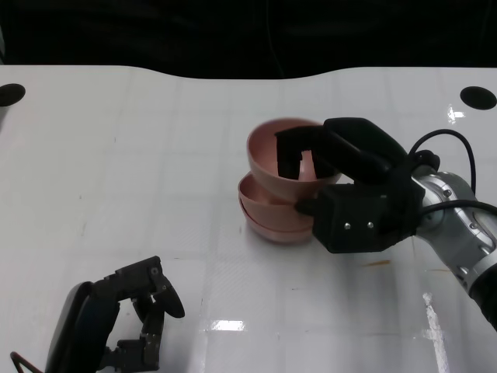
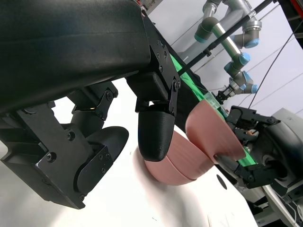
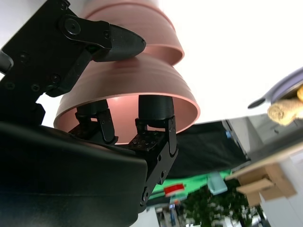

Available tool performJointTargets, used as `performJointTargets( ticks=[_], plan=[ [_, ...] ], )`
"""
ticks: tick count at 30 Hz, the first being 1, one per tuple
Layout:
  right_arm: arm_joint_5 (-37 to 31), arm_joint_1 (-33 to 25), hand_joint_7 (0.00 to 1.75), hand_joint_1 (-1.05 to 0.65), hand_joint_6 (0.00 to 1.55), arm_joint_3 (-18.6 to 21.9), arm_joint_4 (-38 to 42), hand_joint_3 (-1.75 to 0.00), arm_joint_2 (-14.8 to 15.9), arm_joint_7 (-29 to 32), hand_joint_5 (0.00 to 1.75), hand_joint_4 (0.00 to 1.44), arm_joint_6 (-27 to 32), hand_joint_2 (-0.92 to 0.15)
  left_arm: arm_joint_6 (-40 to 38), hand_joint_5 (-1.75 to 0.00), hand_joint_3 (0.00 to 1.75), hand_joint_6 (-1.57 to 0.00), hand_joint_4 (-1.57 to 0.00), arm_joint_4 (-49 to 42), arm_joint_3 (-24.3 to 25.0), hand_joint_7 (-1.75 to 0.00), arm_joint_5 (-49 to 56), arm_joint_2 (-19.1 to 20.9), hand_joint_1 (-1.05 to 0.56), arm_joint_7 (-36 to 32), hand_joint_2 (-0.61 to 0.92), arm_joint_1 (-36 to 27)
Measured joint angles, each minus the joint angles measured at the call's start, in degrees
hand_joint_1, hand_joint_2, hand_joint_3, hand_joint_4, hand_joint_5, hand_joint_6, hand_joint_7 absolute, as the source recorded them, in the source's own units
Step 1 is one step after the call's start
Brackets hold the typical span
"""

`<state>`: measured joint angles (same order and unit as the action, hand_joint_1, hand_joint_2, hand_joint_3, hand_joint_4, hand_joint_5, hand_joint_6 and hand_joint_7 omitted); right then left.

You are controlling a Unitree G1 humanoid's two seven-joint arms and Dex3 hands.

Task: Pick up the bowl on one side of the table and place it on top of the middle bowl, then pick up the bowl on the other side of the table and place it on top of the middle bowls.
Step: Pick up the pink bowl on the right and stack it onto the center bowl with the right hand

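Observation:
A pink bowl (image 1: 272, 151) is tilted on top of the pink stacked bowls (image 1: 272, 214) at the table's middle. My right hand (image 1: 342, 183) grips this top bowl by its rim, fingers (image 1: 291, 151) inside and thumb outside below. The right wrist view shows the held bowl (image 3: 137, 85) with fingers (image 3: 154, 113) reaching into it and the stack (image 3: 151, 38) behind it. My left hand (image 1: 132, 318) rests at the lower left, holding nothing, fingers nearly closed. In the left wrist view the tilted bowl (image 2: 213, 132) sits on the stack (image 2: 177, 158) beyond my fingers (image 2: 154, 135).
The white table (image 1: 116, 155) has a black hole at each far corner (image 1: 11, 94) (image 1: 477, 97). A black cable (image 1: 446, 144) loops over my right forearm. Grey robot arms (image 2: 232, 38) stand beyond the table in the left wrist view.

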<state>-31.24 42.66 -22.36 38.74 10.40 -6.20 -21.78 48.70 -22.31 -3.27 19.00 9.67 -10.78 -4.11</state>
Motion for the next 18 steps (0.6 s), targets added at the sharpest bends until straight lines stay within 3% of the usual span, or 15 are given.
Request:
performJointTargets(
  ticks=[1, 2, 4, 5, 6, 8, 12, 18],
  plan=[
    [0.0, 0.0, 0.36, -0.17, 0.9, -0.11, -0.02, -0.57, 0.0, -0.81, 1.3, 0.77, 0.36, -0.67, 0.0, -1.72, 1.59, -0.84, -0.9, 0.0, -0.01, -1.5, 0.3, 0.0, -0.06, 0.0, 0.25, 0.0],
    [0.02, -0.01, 0.24, -0.19, 0.92, -0.17, -0.05, -0.42, -0.01, -1.55, 1.27, 0.75, 0.67, -0.75, 0.0, -1.72, 1.59, -0.84, -0.89, 0.0, -0.07, -1.5, 0.44, 0.0, -0.06, 0.0, 0.26, 0.0],
    [0.13, -0.01, 0.14, -0.2, 0.93, -0.18, -0.24, -0.3, -0.01, -2.27, 1.25, 0.74, 1.28, -0.81, 0.0, -1.72, 1.59, -0.84, -0.89, 0.0, -0.15, -1.5, 0.5, 0.0, -0.06, 0.0, 0.26, 0.0],
    [0.16, -0.02, 0.06, -0.37, 0.82, -0.18, -0.47, -0.25, 0.01, -2.61, 0.89, 0.6, 1.37, -0.88, 0.0, -1.72, 1.59, -0.84, -0.89, 0.01, -0.15, -1.5, 0.51, 0.0, -0.05, 0.0, 0.26, 0.0],
    [0.14, -0.02, 0.03, -0.44, 0.78, -0.23, -0.92, -0.23, 0.08, -2.95, 0.71, 0.56, 1.41, -0.9, 0.0, -1.72, 1.58, -0.84, -0.9, 0.01, -0.15, -1.5, 0.54, 0.0, -0.04, 0.0, 0.26, 0.0],
    [0.07, -0.02, 0.01, -0.54, 0.68, -0.43, -2.04, -0.26, 0.44, -3.17, 0.52, 0.51, 1.34, -0.92, 0.0, -1.72, 1.59, -0.84, -0.9, 0.01, -0.18, -1.5, 0.58, 0.0, -0.04, 0.0, 0.26, 0.0],
    [0.06, -0.06, 0.0, -0.58, 0.58, -0.44, -2.88, -0.3, 1.02, -3.19, 0.48, 0.5, 1.12, -0.92, 0.0, -1.72, 1.61, -0.85, -0.9, 0.01, -0.19, -1.5, 0.61, 0.0, -0.05, 0.0, 0.25, 0.01],
    [0.06, -0.1, 0.0, -0.58, 0.56, -0.43, -3.79, -0.31, 1.42, -3.25, 0.49, 0.5, 1.12, -0.92, 0.0, -1.73, 1.62, -0.84, -0.89, 0.0, -0.21, -1.5, 0.65, 0.0, -0.05, 0.0, 0.24, 0.02]
  ],
)
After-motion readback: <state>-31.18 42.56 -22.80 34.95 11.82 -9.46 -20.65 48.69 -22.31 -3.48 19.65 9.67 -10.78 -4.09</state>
